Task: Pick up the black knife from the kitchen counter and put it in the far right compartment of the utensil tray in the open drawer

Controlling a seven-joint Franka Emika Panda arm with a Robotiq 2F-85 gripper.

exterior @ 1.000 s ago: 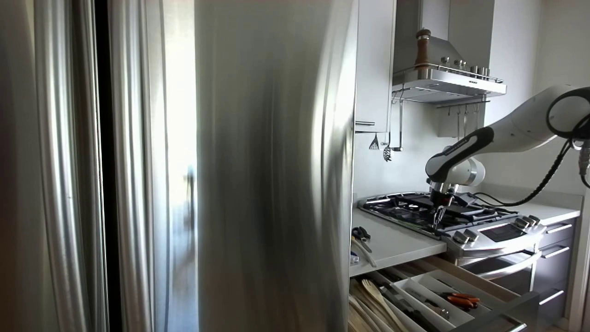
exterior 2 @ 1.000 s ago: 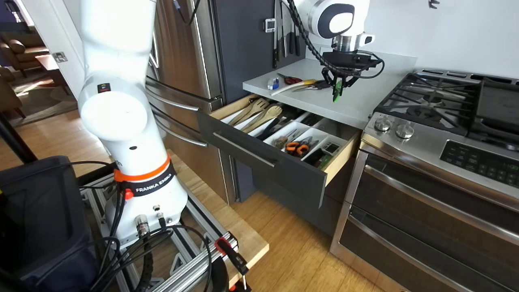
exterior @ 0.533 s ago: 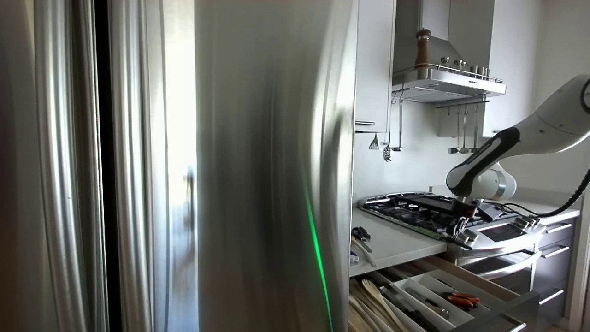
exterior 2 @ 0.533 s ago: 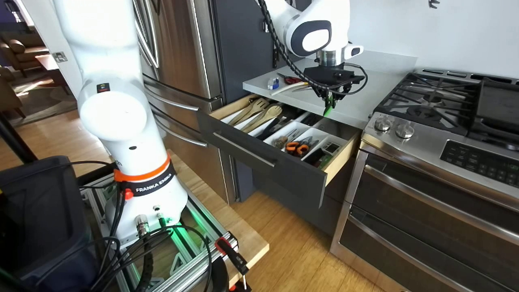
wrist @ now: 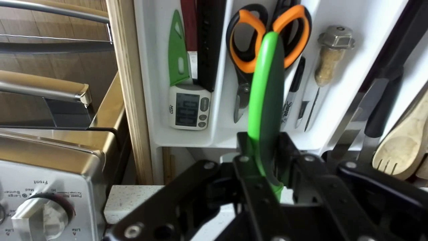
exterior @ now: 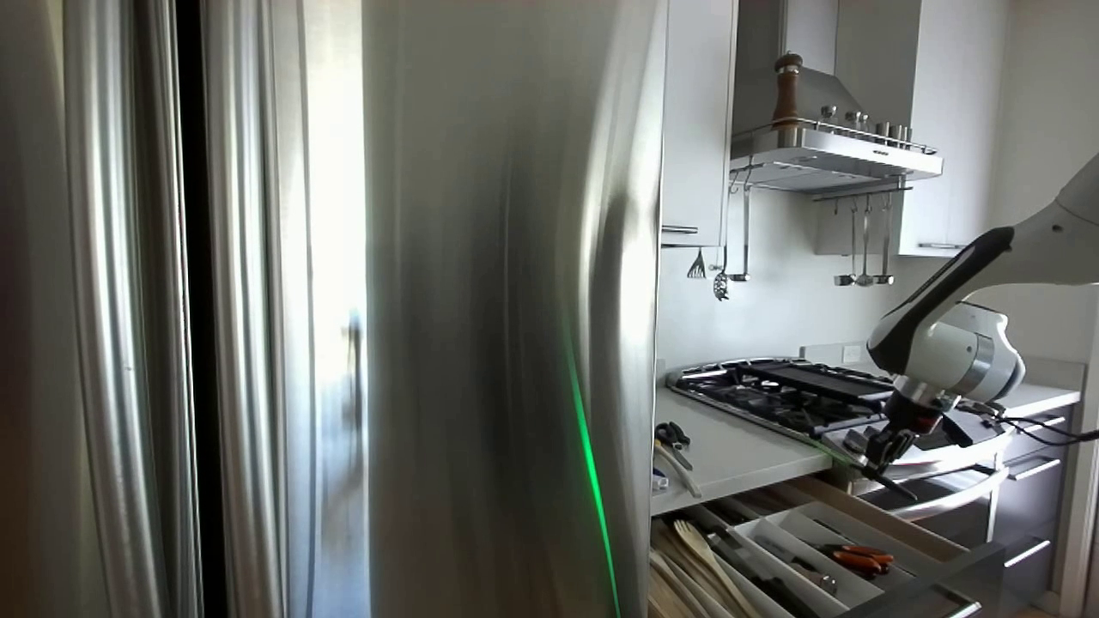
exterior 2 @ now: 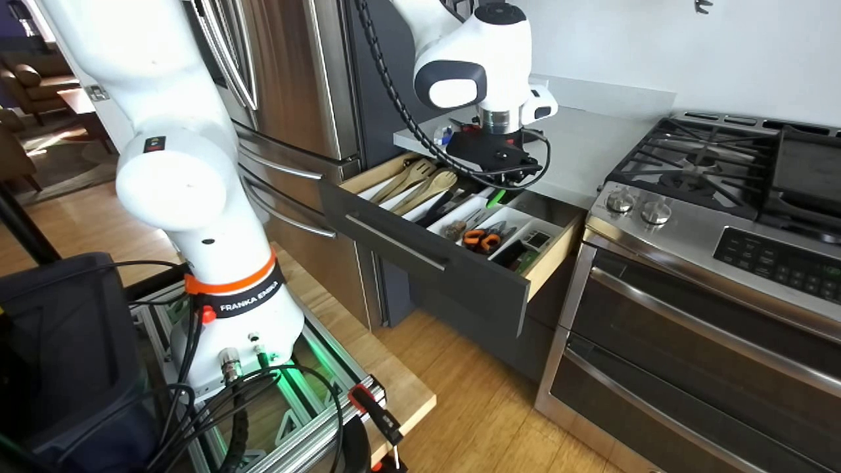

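The fingers [wrist: 245, 167] are pinched on the black knife [wrist: 264, 100], which slants over the utensil tray [wrist: 180, 139] in the open drawer [exterior 2: 473, 289]. The wrist view gives the closest look into the tray, left to right: a white timer [wrist: 190, 124], orange-handled scissors [wrist: 245, 68] partly hidden by the knife, a marker [wrist: 295, 80] that only this view picks out, a wooden-handled pick [wrist: 327, 67] and a wooden utensil [wrist: 398, 150]. It also shows the knife's bright green edge; in an exterior view the knife [exterior: 893, 485] is just a dark sliver below the arm [exterior: 944, 343]. The pale table [exterior 2: 591, 148] runs behind the drawer from the refrigerator [exterior 2: 295, 72] to the gas hob [exterior 2: 709, 154]. In an exterior view a black-looped tool [exterior: 672, 435] and a long pale tool [exterior: 683, 470] lie on its left part. The room, left to right in an exterior view, gives a brown seat [exterior 2: 26, 98], the arm's white base [exterior 2: 279, 325], a wooden floor [exterior 2: 460, 394] and the oven [exterior 2: 690, 328]; in an exterior view refrigerator steel fills the left, and a range hood [exterior: 859, 148] carrying a pepper mill [exterior: 786, 90] hangs at right.
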